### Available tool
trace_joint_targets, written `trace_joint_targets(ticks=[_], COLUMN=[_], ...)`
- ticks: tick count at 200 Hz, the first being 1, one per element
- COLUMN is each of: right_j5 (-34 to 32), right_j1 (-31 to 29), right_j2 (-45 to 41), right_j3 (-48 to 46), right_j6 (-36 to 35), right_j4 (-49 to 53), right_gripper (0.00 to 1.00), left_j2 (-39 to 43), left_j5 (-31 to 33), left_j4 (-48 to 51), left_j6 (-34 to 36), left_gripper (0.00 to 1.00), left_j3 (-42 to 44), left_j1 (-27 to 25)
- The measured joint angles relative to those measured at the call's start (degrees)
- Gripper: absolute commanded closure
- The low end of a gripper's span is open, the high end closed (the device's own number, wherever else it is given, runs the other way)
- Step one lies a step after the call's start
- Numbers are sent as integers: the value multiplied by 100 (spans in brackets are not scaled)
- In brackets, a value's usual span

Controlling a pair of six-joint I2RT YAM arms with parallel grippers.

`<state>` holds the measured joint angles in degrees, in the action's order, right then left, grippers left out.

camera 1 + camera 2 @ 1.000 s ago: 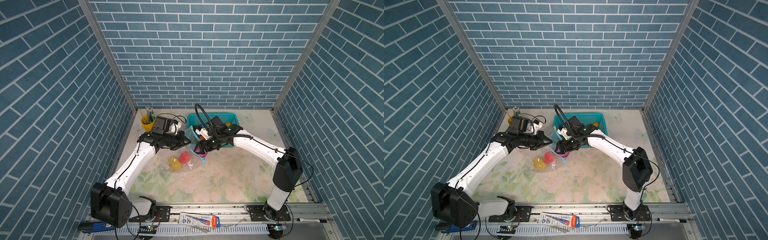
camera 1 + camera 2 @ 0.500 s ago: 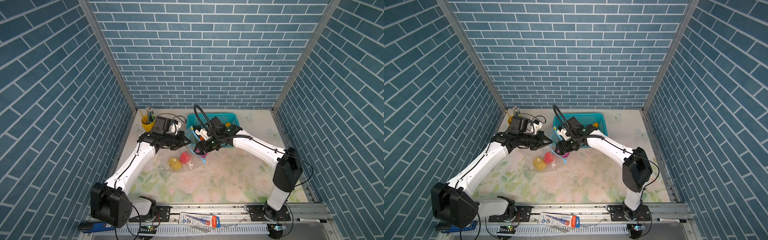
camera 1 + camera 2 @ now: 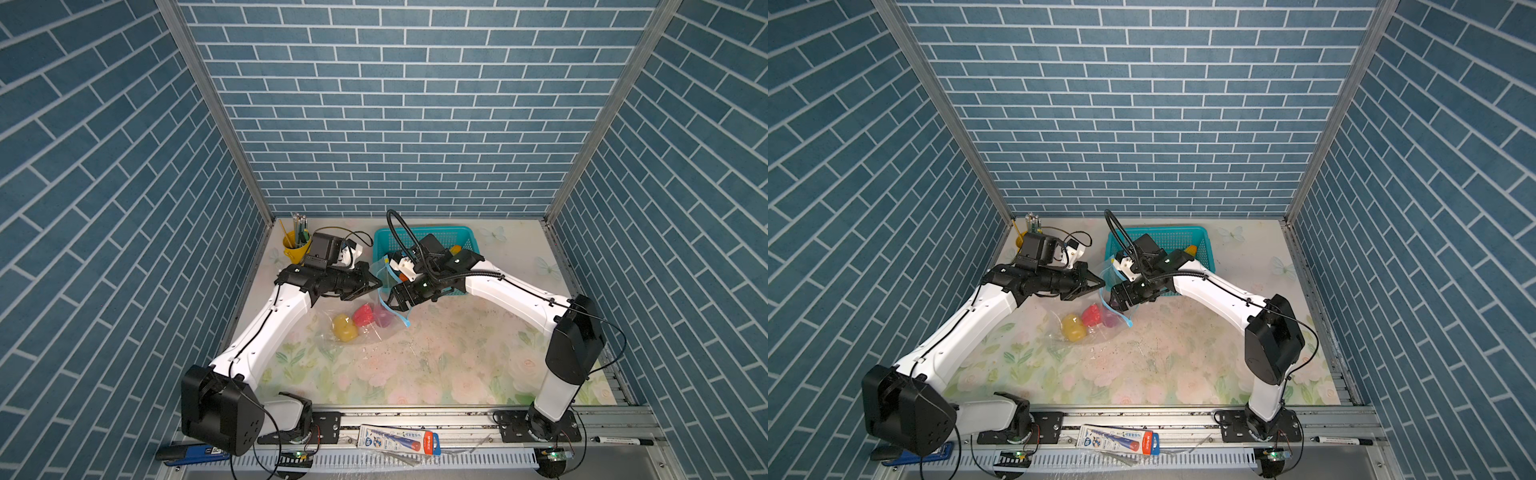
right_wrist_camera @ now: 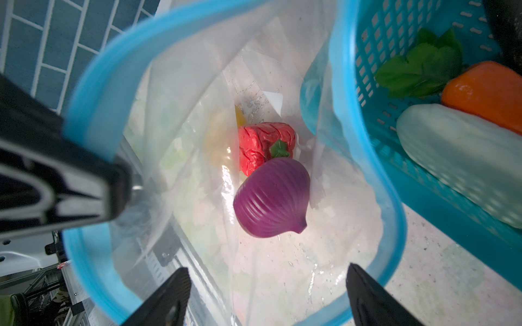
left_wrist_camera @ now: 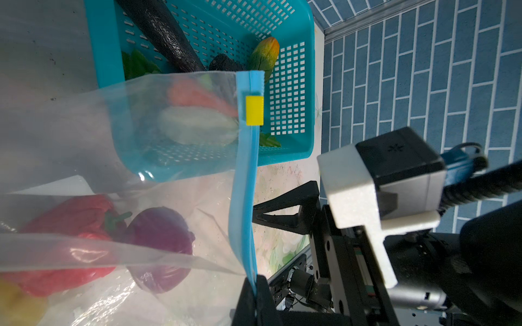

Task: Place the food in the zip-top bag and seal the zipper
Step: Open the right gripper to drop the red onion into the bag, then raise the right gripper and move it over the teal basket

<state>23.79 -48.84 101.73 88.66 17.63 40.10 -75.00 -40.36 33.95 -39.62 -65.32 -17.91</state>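
Observation:
The clear zip-top bag [image 3: 365, 328] lies on the flowered table in both top views, its mouth lifted toward the basket. Inside it lie a yellow potato [image 3: 345, 327], a red pepper [image 4: 262, 144] and a purple onion [image 4: 272, 199]. My left gripper [image 3: 376, 284] is shut on the light-blue zipper [image 5: 245, 183], holding one lip up. The yellow slider [image 5: 254, 110] sits at the strip's far end. My right gripper [image 4: 267, 296] stands open in the bag's mouth just above the onion, with nothing between its fingers. More food stays in the basket: radish [image 4: 457, 152], carrot [image 4: 485, 93], green leaves [image 4: 423, 70], eggplant [image 5: 166, 34], corn [image 5: 264, 55].
The teal perforated basket [image 3: 419, 230] stands right behind the bag's mouth, under my right wrist. A yellow pencil cup [image 3: 296, 247] is at the back left. A tube package [image 3: 399, 441] and a marker [image 3: 619, 440] lie on the front rail.
My right gripper's jaws have widened, and the purple onion now lies loose in the bag beside the pepper. The left arm has kept its hold without moving.

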Motion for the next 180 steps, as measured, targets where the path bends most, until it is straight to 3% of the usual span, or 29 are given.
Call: trace_joint_targets(ticks=[180], right_j5=[-1147], right_j1=[267], right_j2=[-892], right_j3=[-302], right_j6=[74], right_j4=[-144], right_gripper=[28], left_j2=[284], left_j5=[22], left_j4=[203], left_j6=[92], left_gripper=[100], left_j3=[-2], left_j1=[76])
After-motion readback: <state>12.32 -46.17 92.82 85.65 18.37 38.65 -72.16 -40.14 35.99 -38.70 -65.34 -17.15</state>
